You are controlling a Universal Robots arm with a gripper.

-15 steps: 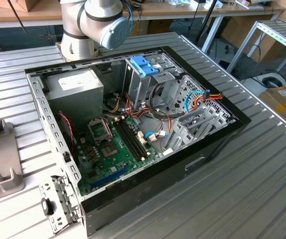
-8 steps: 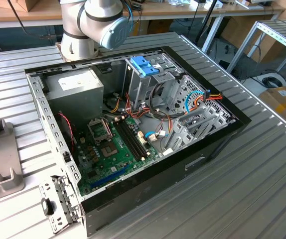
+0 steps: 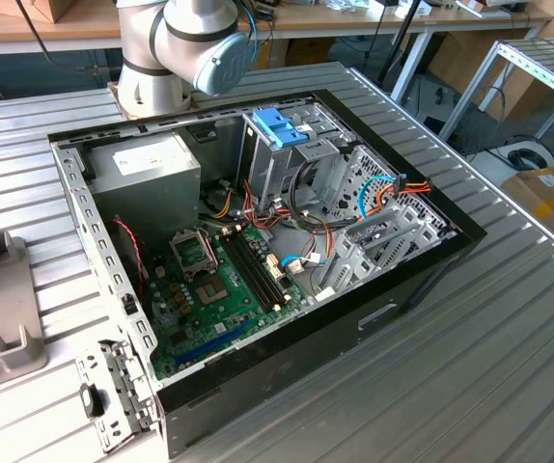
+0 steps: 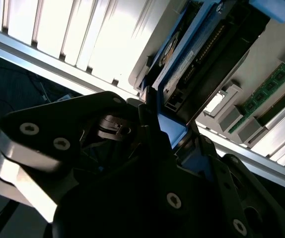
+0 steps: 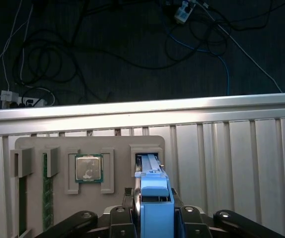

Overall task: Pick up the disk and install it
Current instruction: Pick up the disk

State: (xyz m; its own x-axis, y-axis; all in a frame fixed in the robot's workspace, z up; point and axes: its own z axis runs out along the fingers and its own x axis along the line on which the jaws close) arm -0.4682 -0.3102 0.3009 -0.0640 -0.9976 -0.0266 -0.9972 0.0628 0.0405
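Pincer pinching the disk by its light blue bracket; black fingers pressed on both sides of it. Disk stands on edge in a slot of a grey holder tray. Tray lies on the ribbed metal counter, near its edge. Next pocket of the tray has a CPU, RAM sticks farther over. Second wrist view: gold connector pins on disk, bracket betw the fingers. Ext view: open PC case on counter w/ motherboard, grey PSU box, blue caddy in drive cage; arm base behind case.
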